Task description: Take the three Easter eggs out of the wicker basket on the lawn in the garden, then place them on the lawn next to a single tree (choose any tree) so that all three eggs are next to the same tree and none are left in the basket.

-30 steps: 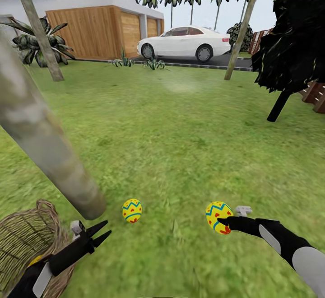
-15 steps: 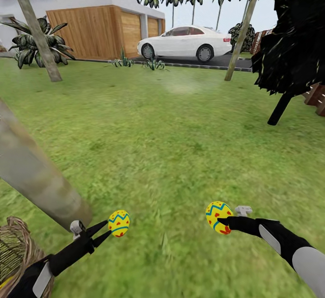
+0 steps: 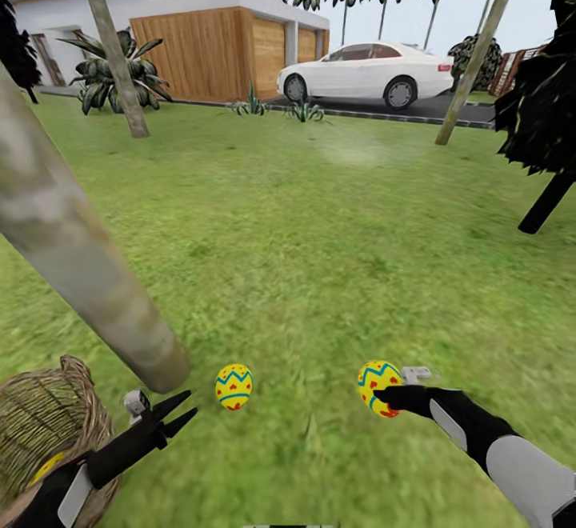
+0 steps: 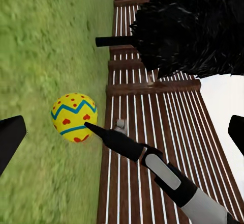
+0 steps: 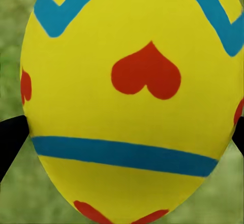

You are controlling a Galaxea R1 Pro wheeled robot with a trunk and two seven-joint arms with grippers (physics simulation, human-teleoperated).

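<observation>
**Head view: one egg on the grass, one in hand, one to go**

So the whole picture slid sideways compared with half a second back. That's the camera turning, not the things moving. The woven brown wicker basket point(image 3: 44, 424) is back in shot, just behind the left gripper point(image 3: 186, 406), and there's a yellow sliver low inside it, probably the third egg, but I can't be sure.

The left gripper's fingers are spread with nothing between them. Just ahead of its tips, the yellow Easter egg with the blue zigzag and red dots point(image 3: 234, 386) lies on the bright green lawn point(image 3: 320, 256), close to the foot of the thick pale grey-beige tree trunk point(image 3: 96, 296).

The right gripper point(image 3: 382, 394) is pinching a second egg point(image 3: 378, 387); the right wrist view is nearly all egg point(image 5: 129, 99) with the dark fingertips at both sides.

My read: this one needs to go down near the same trunk, then the basket needs emptying.
</observation>
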